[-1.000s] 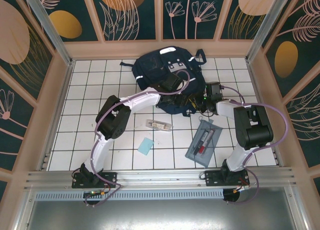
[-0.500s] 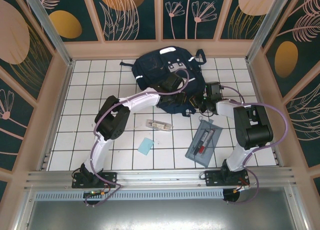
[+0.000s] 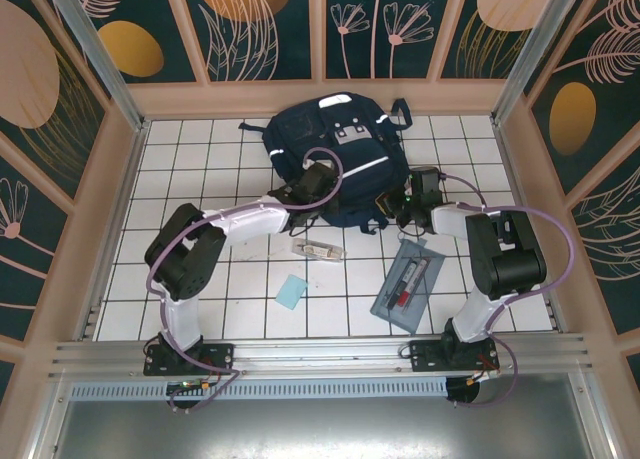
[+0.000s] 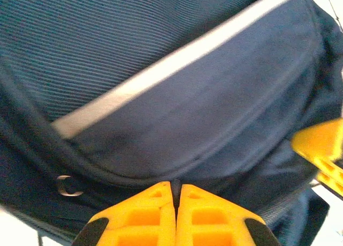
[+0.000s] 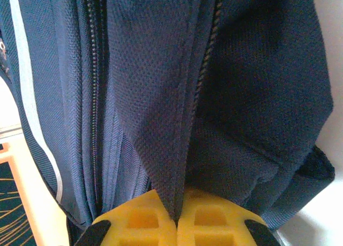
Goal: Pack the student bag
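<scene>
On the left, left gripper (image 3: 315,194) at the near-left edge of the student bag (image 3: 335,149), fingers (image 4: 155,214) pressed together, tips against the seam below the white stripe (image 4: 177,61); impossible to tell whether any cloth is nipped between them. Across the far middle of the tiled table (image 3: 200,169), the navy bag itself, lying flat, just beyond both grippers. On the right, right gripper (image 3: 398,207) at the bag's near-right corner, clamped on a fold of its fabric beside a zipper (image 5: 208,53).
</scene>
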`<move>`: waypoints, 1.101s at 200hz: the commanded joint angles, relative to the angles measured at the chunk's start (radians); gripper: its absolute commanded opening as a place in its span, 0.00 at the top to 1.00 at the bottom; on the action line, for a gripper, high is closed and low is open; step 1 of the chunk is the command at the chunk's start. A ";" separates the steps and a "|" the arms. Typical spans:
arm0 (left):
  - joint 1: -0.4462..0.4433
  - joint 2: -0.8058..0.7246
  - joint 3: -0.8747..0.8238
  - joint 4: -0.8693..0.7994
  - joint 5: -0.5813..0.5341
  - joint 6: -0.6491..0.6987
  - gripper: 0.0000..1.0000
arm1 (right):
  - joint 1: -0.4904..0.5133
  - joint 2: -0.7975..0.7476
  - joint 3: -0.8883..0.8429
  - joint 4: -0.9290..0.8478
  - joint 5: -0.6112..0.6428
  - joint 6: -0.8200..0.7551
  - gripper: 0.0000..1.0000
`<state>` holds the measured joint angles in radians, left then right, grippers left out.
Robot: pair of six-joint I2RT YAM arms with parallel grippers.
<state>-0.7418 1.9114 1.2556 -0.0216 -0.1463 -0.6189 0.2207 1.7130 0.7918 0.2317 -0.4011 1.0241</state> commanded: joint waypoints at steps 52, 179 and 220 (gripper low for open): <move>0.171 -0.040 -0.036 0.089 -0.187 0.024 1.00 | -0.058 -0.009 0.009 -0.018 0.074 -0.032 1.00; 0.077 -0.181 -0.092 0.258 0.216 -0.206 1.00 | -0.110 -0.047 0.262 -0.273 0.029 -0.194 0.34; 0.076 -0.131 -0.066 0.268 0.205 -0.211 1.00 | -0.106 -0.280 0.103 -0.326 0.003 -0.182 0.22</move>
<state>-0.6636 1.7729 1.1477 0.1532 0.0483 -0.8101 0.1062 1.5627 0.9680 -0.0700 -0.3786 0.8436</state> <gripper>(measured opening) 0.058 0.760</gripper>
